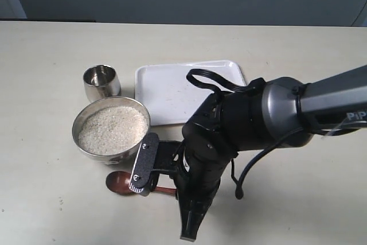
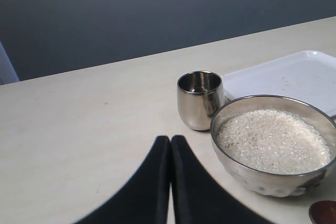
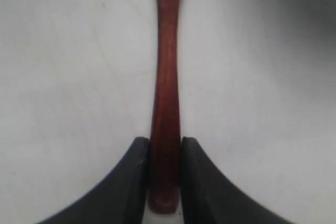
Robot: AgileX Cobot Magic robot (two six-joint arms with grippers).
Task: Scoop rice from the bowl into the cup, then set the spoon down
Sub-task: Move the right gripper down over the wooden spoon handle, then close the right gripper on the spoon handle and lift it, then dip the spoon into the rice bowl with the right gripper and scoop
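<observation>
The steel bowl holds a heap of white rice left of the middle of the table. Just behind it stands the small steel cup; no rice shows inside it. The reddish-brown wooden spoon is low over the table in front of the bowl, its oval end pointing left. My right gripper is shut on the far end of the spoon's handle. Short of the cup and the bowl, my left gripper is shut with nothing in it.
A white rectangular tray lies to the right of the cup and bowl, behind the right arm. The arm's black cable loops over the tray's right half. A dark wall runs behind the table.
</observation>
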